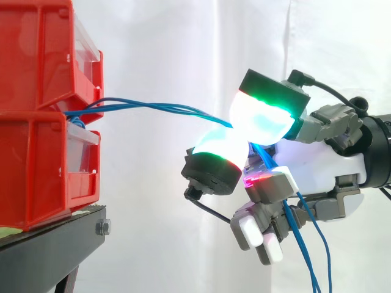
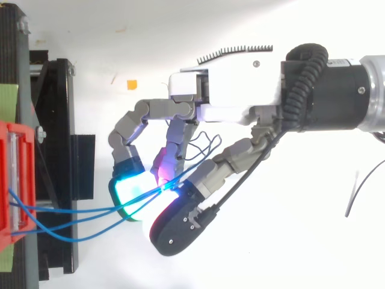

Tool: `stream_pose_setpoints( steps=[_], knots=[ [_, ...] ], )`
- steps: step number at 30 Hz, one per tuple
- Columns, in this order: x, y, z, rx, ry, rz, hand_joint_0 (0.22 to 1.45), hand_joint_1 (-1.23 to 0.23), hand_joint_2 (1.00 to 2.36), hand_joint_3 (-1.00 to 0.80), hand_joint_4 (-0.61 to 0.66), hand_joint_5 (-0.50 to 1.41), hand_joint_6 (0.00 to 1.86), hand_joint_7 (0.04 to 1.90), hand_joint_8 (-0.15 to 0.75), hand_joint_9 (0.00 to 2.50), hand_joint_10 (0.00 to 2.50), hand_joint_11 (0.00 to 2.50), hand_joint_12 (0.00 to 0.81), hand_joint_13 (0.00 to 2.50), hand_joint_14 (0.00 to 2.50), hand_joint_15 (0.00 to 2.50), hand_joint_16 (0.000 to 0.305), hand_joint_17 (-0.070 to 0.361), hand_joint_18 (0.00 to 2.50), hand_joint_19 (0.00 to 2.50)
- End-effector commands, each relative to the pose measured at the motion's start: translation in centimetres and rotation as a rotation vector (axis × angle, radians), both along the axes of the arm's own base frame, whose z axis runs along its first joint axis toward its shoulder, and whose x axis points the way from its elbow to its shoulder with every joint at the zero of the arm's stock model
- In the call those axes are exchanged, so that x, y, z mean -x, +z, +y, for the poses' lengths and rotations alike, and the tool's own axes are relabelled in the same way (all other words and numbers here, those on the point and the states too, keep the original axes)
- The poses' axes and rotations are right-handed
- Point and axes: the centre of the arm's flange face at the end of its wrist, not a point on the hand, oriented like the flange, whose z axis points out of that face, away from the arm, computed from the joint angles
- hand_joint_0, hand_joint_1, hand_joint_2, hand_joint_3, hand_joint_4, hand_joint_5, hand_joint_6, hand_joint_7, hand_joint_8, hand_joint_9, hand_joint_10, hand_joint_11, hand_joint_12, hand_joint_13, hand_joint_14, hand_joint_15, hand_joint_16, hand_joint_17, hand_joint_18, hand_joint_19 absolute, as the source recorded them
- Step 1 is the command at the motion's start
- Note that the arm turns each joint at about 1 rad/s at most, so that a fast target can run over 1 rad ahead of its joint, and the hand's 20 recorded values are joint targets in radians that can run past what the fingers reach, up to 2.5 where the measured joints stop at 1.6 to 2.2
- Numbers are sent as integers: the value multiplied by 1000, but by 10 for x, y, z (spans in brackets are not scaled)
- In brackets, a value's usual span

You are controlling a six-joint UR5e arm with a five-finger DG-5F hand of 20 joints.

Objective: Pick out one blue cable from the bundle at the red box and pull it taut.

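Observation:
Thin blue cables (image 1: 153, 107) run from the stacked red bins (image 1: 36, 110) at the left across the gap to my hand (image 1: 317, 165). Two glowing fingertip pads (image 1: 259, 119) are pressed together on the cables, pinching them where they meet. Behind the pinch the cables (image 1: 299, 232) drop loose below the hand. From above, three blue cables (image 2: 78, 211) leave the red bin (image 2: 15, 180) and converge between the green pad (image 2: 129, 189) and a dark-backed finger of the hand (image 2: 234, 96). The strands sag slightly between bin and hand.
The bins sit on a black stand (image 1: 67, 235) with a bolt at its corner. A white curtain hangs behind. A small orange scrap (image 2: 131, 84) and a thin dark wire (image 2: 355, 192) lie on the white floor below.

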Motion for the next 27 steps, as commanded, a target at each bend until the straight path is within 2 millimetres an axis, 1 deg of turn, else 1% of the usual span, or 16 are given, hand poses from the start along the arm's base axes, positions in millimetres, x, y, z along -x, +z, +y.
stream_pose_setpoints(
  steps=[1, 5, 7, 11, 17, 22, 27],
  knots=[
    [0, 0, 0, 0, 0, 0, 659, -858, 1000, -500, -19, -107, 928, 1154, 330, 1296, 23, 745, 361, 1018, 18, 442, 47, 105, 1001, 441],
    [0, 0, 0, 0, 0, 0, 661, -873, 1000, -500, -3, -118, 930, 1115, 323, 1261, 26, 741, 364, 998, 18, 440, 47, 105, 991, 445],
    [0, -1, 0, 0, 0, 1, 633, -870, 1000, -500, 40, -122, 928, 1056, 319, 1254, 25, 737, 363, 987, 17, 438, 47, 106, 980, 447],
    [0, 0, 1, 0, 1, 0, 583, -845, 1000, -500, 63, -123, 921, 1006, 321, 1247, 24, 733, 367, 981, 17, 436, 49, 109, 975, 448],
    [0, 0, 1, 0, 0, 0, 564, -817, 1000, -500, 68, -119, 913, 1001, 323, 1274, 25, 743, 369, 980, 16, 429, 49, 111, 976, 447],
    [0, 0, 1, 0, 0, 0, 518, -766, 1000, -500, 89, -115, 898, 976, 328, 1275, 22, 743, 378, 980, 16, 430, 52, 116, 981, 445],
    [0, 0, 2, -2, -1, 3, 529, -668, 1000, -500, 89, -114, 888, 996, 326, 1288, 22, 724, 374, 973, 16, 425, 51, 115, 975, 459]
  ],
)
